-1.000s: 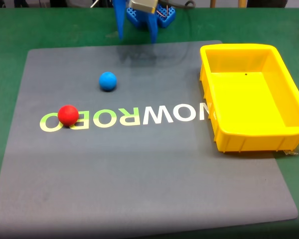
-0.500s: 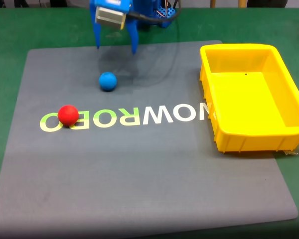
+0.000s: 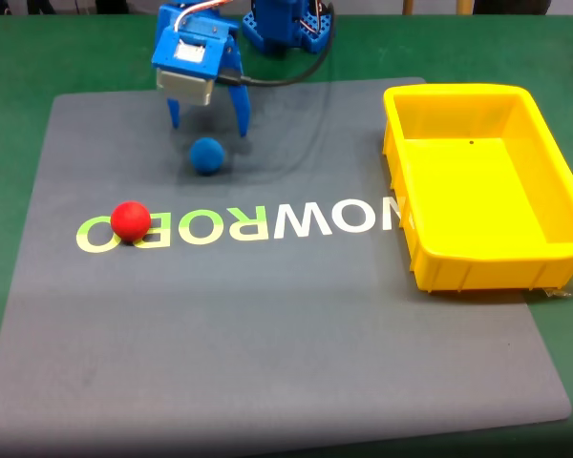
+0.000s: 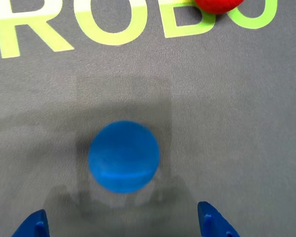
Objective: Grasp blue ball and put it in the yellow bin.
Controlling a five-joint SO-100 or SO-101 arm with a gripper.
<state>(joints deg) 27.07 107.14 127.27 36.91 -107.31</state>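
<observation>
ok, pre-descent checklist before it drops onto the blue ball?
1. Jaws open: ok, gripper fingertips spread wide in the wrist view.
2. Blue ball between the fingertips: ok, roughly centred, slightly ahead of them.
3. No contact yet: ok, tips apart from the ball.
4. Red ball out of the way: ok, well aside on the lettering.
5. Yellow bin clear to receive: ok, nothing inside.
6. Height above the mat: cannot tell.

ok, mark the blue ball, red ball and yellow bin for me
blue ball (image 4: 124, 156), wrist view, centre of its top face
red ball (image 3: 131, 220), fixed view, middle of the sphere
yellow bin (image 3: 456, 92), fixed view, far rim
</observation>
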